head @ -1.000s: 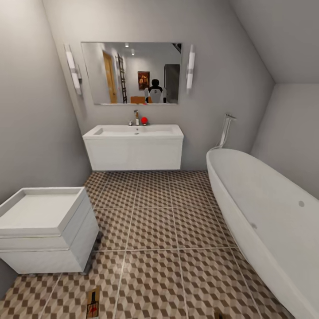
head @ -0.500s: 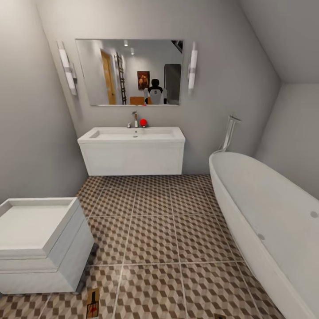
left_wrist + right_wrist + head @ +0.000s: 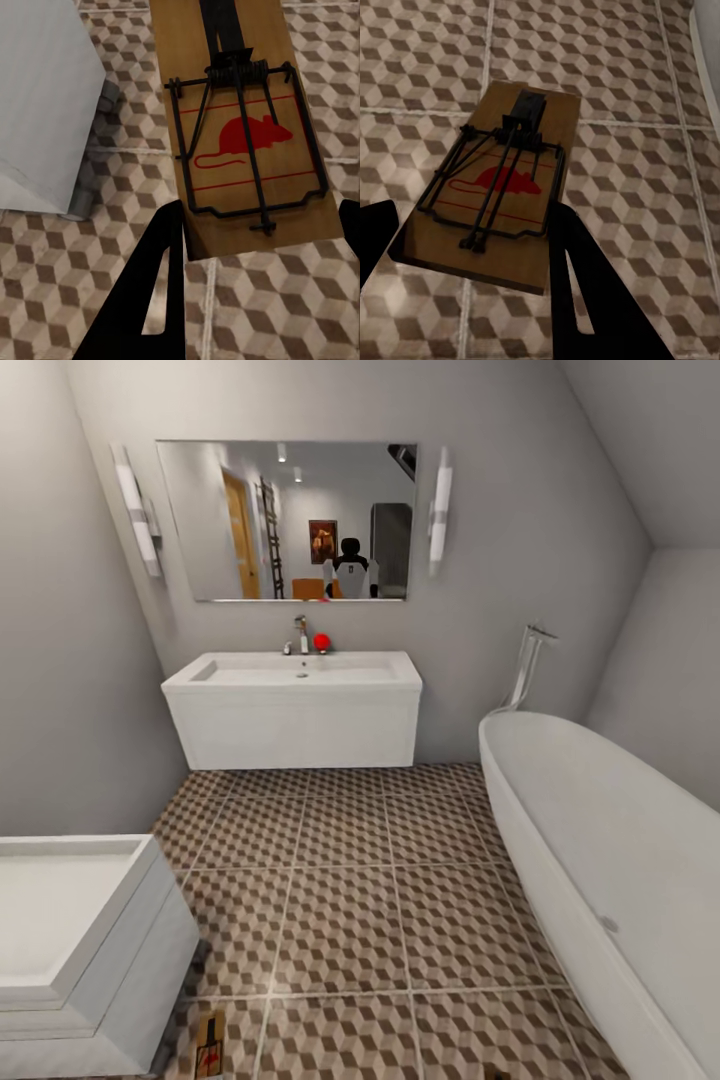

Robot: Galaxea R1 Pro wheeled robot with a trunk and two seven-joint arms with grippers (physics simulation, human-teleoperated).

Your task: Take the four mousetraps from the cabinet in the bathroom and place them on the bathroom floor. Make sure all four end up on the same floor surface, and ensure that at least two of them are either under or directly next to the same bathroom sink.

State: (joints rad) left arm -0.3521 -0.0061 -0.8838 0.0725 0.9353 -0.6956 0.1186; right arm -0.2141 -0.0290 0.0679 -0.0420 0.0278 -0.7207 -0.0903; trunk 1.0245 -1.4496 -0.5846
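**A:** What are the grippers holding, and why that way?

**B:** Each has one trap. In the left wrist view, the left gripper (image 3: 261, 211) has its two dark fingers partly spread, pressing the long edges of the first mousetrap (image 3: 244, 142) near one end. The board juts out flat, spring side up, above the bathroom floor (image 3: 300, 315), beside the foot of a white unit (image 3: 37, 97). The right gripper (image 3: 472, 211) pinches the second mousetrap (image 3: 491, 195) in the same manner, over open tiles. Gripping by the wooden edges probably keeps the fingers away from the wire bar and lets each trap go down flat.

**A:** Where are they in the room?

**B:** In the head view, the first mousetrap (image 3: 210, 1045) sits at the lower edge, beside the white unit (image 3: 60, 920). A corner of the second mousetrap (image 3: 493, 1073) peeks in nearer the bathtub (image 3: 600, 840). The sink (image 3: 295, 672) hangs on the far wall, well apart from both, so the carry looks unfinished.

**A:** Any writing?

**B:** No readable words or brand. Each board bears a red mouse silhouette between thin red lines.
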